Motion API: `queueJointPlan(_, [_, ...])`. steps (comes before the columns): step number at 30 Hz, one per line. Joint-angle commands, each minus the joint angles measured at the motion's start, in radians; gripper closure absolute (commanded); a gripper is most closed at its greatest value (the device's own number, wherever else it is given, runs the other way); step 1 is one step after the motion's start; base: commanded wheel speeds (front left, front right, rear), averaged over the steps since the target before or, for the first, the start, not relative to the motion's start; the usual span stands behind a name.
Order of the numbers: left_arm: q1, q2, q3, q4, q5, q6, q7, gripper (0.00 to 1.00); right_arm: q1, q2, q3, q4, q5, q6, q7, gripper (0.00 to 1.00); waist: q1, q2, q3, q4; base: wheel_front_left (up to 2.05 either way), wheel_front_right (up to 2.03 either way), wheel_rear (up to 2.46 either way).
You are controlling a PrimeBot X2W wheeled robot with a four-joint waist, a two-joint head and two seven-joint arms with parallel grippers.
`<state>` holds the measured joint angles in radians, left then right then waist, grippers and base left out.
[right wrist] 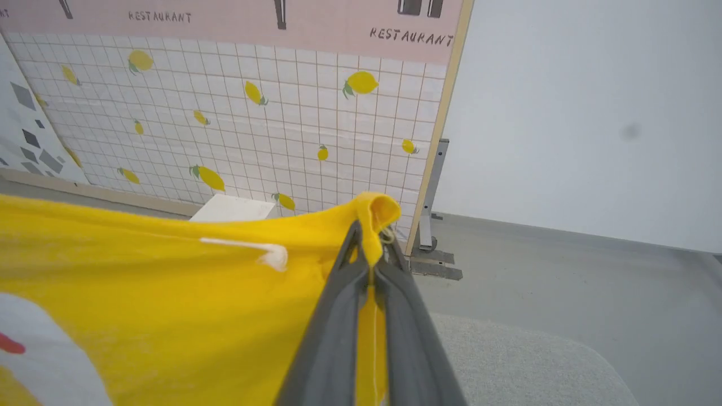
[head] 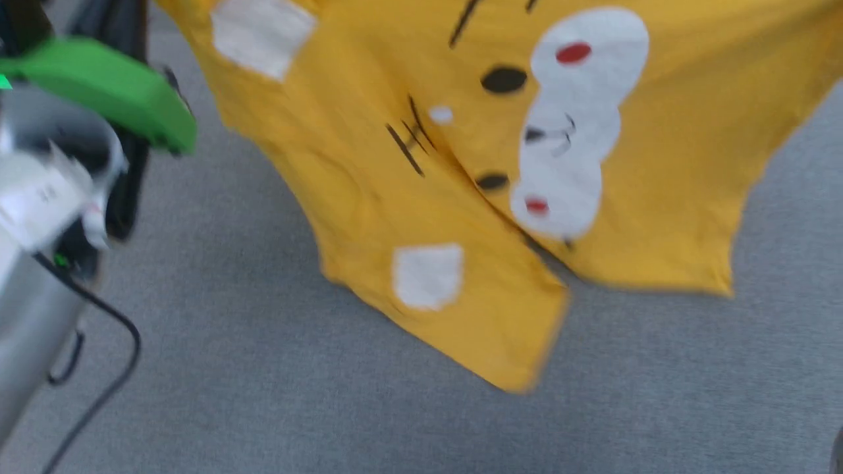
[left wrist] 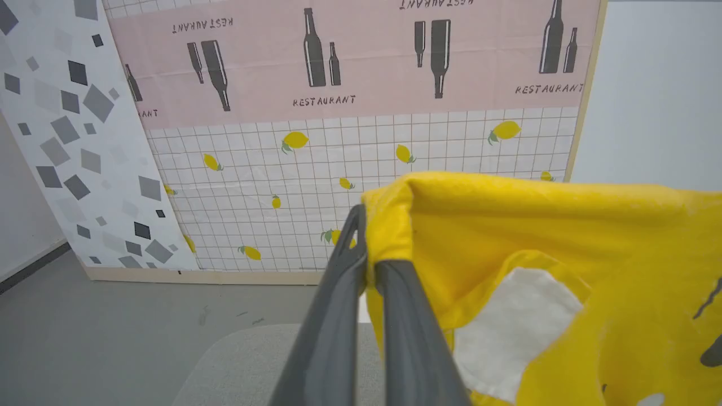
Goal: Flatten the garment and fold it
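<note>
The garment (head: 369,197), thin mustard-yellow cloth with white patches and black stripes, hangs creased from twelve o'clock of the head view over the grey, felt-textured desk (head: 263,408); the left claw (left wrist: 369,248) is clamped on its rolled edge; the right claw (right wrist: 372,242) pinches a folded corner, cloth trailing toward nine o'clock.

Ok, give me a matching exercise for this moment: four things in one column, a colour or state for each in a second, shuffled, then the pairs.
Things:
1. garment
2. left gripper
3. lemon panel
4. grey surface

States:
A. shut on a cloth edge
B. upright in the background
C. lies beneath the hanging cloth
D. mustard yellow, held up and spread

Pairs: 1-D, 2-A, 3-B, 4-C.
</note>
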<state>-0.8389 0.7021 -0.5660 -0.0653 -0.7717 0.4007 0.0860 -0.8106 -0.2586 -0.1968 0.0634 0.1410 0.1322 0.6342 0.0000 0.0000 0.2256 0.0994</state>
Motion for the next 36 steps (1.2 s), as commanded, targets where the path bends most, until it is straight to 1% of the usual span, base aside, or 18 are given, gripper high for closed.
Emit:
queueJointPlan(1, [-0.048,0.007,0.001,0.025,0.018,-0.006,0.008,1.0,-0.027,0.007,0.003,0.015,-0.01,-0.002,-0.017,1.0,0.0,0.0,-0.085,-0.045,0.0,0.0,0.0])
queueJointPlan(6, [-0.18,0.017,-0.019,0.109,0.066,-0.038,0.049,1.0,-0.094,0.017,0.04,0.064,-0.025,-0.002,-0.043,1.0,0.0,0.0,-0.129,-0.066,0.0,0.0,0.0])
queueJointPlan(10, [-0.264,0.028,-0.034,0.145,0.093,-0.058,0.097,1.0,-0.141,0.025,0.071,0.094,-0.025,-0.002,-0.041,1.0,0.0,0.0,-0.147,-0.08,0.0,0.0,0.0])
queueJointPlan(14, [-0.337,0.034,-0.037,0.143,0.096,-0.07,0.156,1.0,-0.185,0.034,0.094,0.105,-0.008,-0.002,-0.012,1.0,0.0,0.0,-0.145,-0.093,0.0,0.0,0.0])
queueJointPlan(17, [-0.382,0.036,-0.036,0.131,0.083,-0.076,0.213,1.0,-0.22,0.024,0.109,0.105,0.002,-0.002,0.02,1.0,0.0,0.0,-0.126,-0.099,0.0,0.0,0.0])
queueJointPlan(22, [-0.452,0.041,-0.034,0.125,0.078,-0.069,0.294,1.0,-0.285,0.009,0.134,0.123,0.01,-0.002,0.069,1.0,0.0,0.0,-0.055,-0.115,0.0,0.0,0.0])
queueJointPlan(24, [-0.484,0.042,-0.032,0.142,0.085,-0.066,0.309,1.0,-0.315,0.011,0.141,0.134,-0.001,-0.002,0.075,1.0,0.0,0.0,-0.012,-0.123,0.0,0.0,0.0])
queueJointPlan(26, [-0.528,0.042,-0.04,0.166,0.105,-0.079,0.315,1.0,-0.35,0.014,0.154,0.149,-0.016,-0.002,0.071,1.0,0.0,0.0,0.038,-0.131,0.0,0.0,0.0])
queueJointPlan(28, [-0.578,0.033,-0.047,0.189,0.131,-0.081,0.314,1.0,-0.395,0.023,0.156,0.169,-0.037,-0.002,0.062,1.0,0.0,0.0,0.093,-0.139,0.0,0.0,0.0])
queueJointPlan(32, [-0.692,0.006,-0.048,0.251,0.186,-0.084,0.28,1.0,-0.505,0.041,0.171,0.217,-0.088,-0.002,0.023,1.0,0.0,0.0,0.202,-0.152,0.0,0.0,0.0])
queueJointPlan(36, [-0.796,-0.037,-0.043,0.321,0.237,-0.074,0.205,1.0,-0.615,0.056,0.179,0.282,-0.146,-0.002,-0.049,1.0,0.0,0.0,0.28,-0.155,0.0,0.0,0.0])
